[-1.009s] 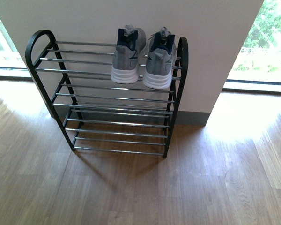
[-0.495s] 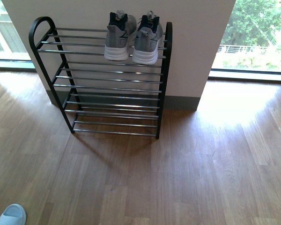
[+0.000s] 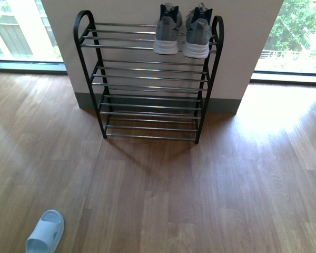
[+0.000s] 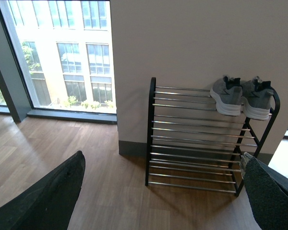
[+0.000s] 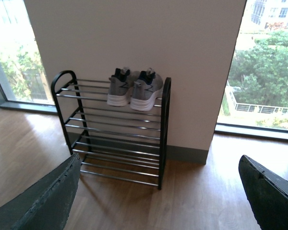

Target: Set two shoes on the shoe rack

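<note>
Shoes [image 3: 181, 34] side by side on rack [image 3: 147, 105], top tier, right end, near wall. Task looks done; step in hand is likely retreat, so back arms off without brushing rack. Left hand [image 4: 163, 191] spread wide, empty; right hand [image 5: 158, 191] likewise. Shoes: grey knit, navy lining, thick white soles. Rack: black frame, rounded side loops, thin chrome bars.

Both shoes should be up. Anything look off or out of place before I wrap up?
The sneakers sit upright, side by side, at the right end of the rack's top tier, heels slightly over the front bar. The only stray item is a pale blue slipper lying alone on the floor, well away from the rack.
</note>
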